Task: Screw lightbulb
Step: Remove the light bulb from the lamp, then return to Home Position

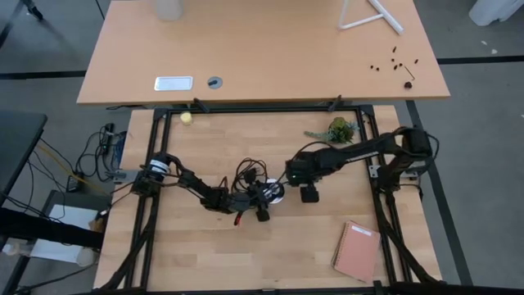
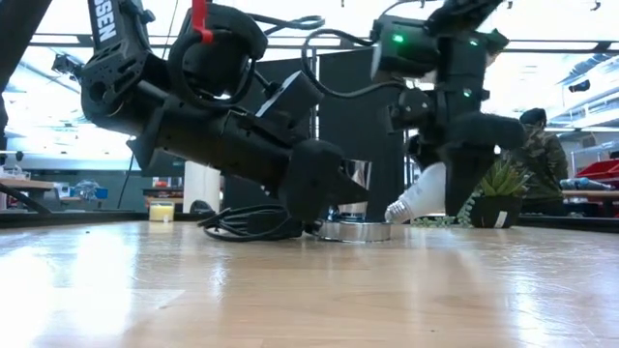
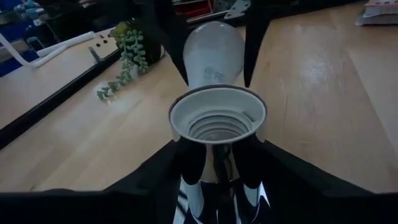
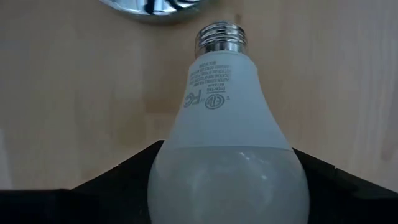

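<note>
Pale wooden slatted table [image 1: 246, 254] carries a small green potted succulent [image 1: 337, 129] near the far edge, a flat terracotta notebook [image 1: 357, 251] at the near right corner and a small yellow candle [image 1: 187, 118] at the far left; a loop of black cord [image 2: 247, 222] lies behind the round silver socket disc [image 2: 354, 230], under the left arm. Right gripper [image 2: 455, 198] is clamped on the white frosted pear-shaped lightbulb [image 2: 418, 200], fingers on either side of its glass end, bulb tilted with the silvery screw base [image 4: 220, 38] pointing down toward the disc, just beside it and not yet in. Left gripper [image 3: 217, 155] grips the socket, dark fingers pressed to its chrome sides. Left wrist view alone shows the white threaded socket mouth [image 3: 217, 115] open toward the bulb; right wrist view shows printed markings on the bulb neck. Low view shows a person [image 2: 538, 155] in the room behind.
</note>
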